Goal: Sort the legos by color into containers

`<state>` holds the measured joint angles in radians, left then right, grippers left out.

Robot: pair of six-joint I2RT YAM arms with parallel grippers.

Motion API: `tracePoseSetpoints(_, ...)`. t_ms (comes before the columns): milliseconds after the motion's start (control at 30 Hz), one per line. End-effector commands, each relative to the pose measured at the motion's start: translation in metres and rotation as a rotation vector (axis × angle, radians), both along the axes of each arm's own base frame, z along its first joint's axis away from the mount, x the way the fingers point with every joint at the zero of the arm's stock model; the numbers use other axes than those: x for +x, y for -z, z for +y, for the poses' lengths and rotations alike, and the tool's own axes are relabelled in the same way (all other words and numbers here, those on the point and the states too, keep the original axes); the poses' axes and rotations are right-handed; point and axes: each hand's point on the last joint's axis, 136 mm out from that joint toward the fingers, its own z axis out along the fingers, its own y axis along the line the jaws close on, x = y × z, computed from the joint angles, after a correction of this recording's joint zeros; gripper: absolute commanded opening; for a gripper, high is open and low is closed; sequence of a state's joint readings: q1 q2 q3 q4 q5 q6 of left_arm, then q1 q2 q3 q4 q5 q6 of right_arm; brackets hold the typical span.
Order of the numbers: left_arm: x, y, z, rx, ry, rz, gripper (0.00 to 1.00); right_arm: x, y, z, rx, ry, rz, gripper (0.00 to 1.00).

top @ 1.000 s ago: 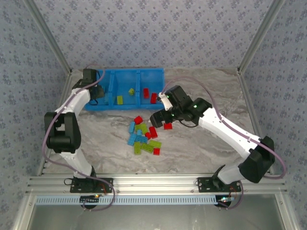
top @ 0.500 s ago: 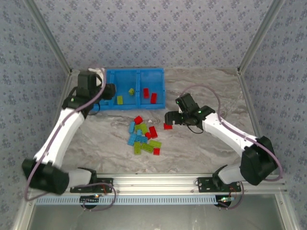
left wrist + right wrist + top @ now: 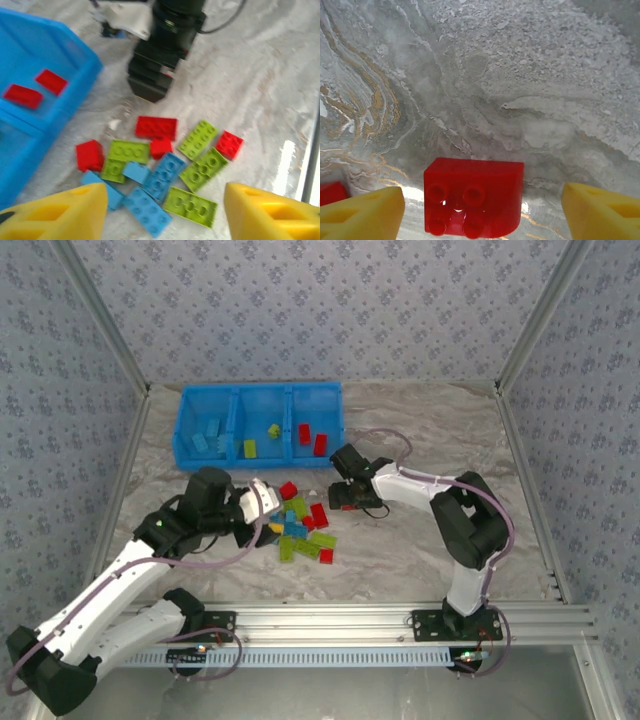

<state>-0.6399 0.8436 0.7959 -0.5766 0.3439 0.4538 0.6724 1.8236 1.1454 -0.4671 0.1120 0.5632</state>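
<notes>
Blue containers are part-filled; most legos are left on the surface. Left tool is spread, empty; right tool is spread astride a red brick, ungripped.

Marbled table bears loose legos and containers.

Left hand and right hand flank the legos (containers behind).
</notes>
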Motion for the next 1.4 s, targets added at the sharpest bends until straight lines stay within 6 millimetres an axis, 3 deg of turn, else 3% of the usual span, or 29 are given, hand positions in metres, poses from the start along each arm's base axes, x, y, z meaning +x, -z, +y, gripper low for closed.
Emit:
tracePoseSetpoints(0, -0.021, -0.003, -0.008, -0.007, 0.183, -0.068, 0.80, -0.003, 0.010, -0.010, -0.047, 0.057, 0.021, 0.76)
tracePoseSetpoints(100, -0.044, 0.019, -0.010, 0.013, 0.324, -0.029, 0.92, -0.007, 0.019, -0.009, -0.041, 0.053, 0.044, 0.68)
tracePoseSetpoints(167, -0.051, 0.029, -0.010, 0.041, 0.364, -0.013, 0.94, -0.009, 0.025, -0.009, -0.048, 0.043, 0.063, 0.64)
tracePoseSetpoints(333, -0.048, 0.035, -0.007, 0.083, 0.357, -0.025, 0.95, -0.014, 0.037, -0.010, -0.055, 0.038, 0.102, 0.52)
tracePoseSetpoints(433, -0.046, 0.034, -0.005, 0.084, 0.346, -0.058, 0.96, -0.013, 0.023, -0.006, -0.023, 0.040, 0.075, 0.40)
tracePoseSetpoints(533, -0.043, 0.027, -0.005, 0.067, 0.333, -0.114, 0.98, -0.004, -0.014, -0.003, 0.011, 0.034, -0.023, 0.39)
tracePoseSetpoints(633, -0.037, 0.021, -0.003, 0.049, 0.306, -0.187, 0.99, 0.007, -0.070, 0.009, 0.005, -0.048, -0.188, 0.39)
tracePoseSetpoints(700, -0.028, 0.020, 0.000, 0.050, 0.256, -0.228, 0.99, 0.015, -0.117, 0.031, 0.015, -0.136, -0.318, 0.39)
tracePoseSetpoints(800, -0.007, 0.018, 0.006, 0.078, 0.137, -0.269, 0.99, 0.026, -0.163, 0.068, 0.044, -0.260, -0.471, 0.39)
tracePoseSetpoints(867, 0.009, 0.011, 0.013, 0.089, 0.035, -0.287, 0.99, 0.041, -0.181, 0.086, 0.045, -0.299, -0.550, 0.39)
tracePoseSetpoints(967, 0.022, 0.001, 0.021, 0.084, -0.067, -0.310, 0.99, 0.081, -0.186, 0.099, -0.011, -0.298, -0.610, 0.40)
tracePoseSetpoints(1133, 0.027, 0.009, 0.029, 0.126, -0.100, -0.327, 0.99, 0.139, -0.156, 0.112, -0.069, -0.291, -0.552, 0.41)
tracePoseSetpoints(1267, 0.032, -0.005, 0.027, 0.065, -0.149, -0.340, 0.99, 0.160, -0.144, 0.115, -0.075, -0.280, -0.520, 0.54)
tracePoseSetpoints(1333, 0.034, -0.006, 0.029, 0.059, -0.167, -0.340, 0.99, 0.163, -0.146, 0.113, -0.079, -0.273, -0.515, 0.65)
tracePoseSetpoints(1367, 0.034, -0.005, 0.029, 0.061, -0.169, -0.339, 0.99, 0.162, -0.149, 0.111, -0.079, -0.273, -0.517, 0.67)
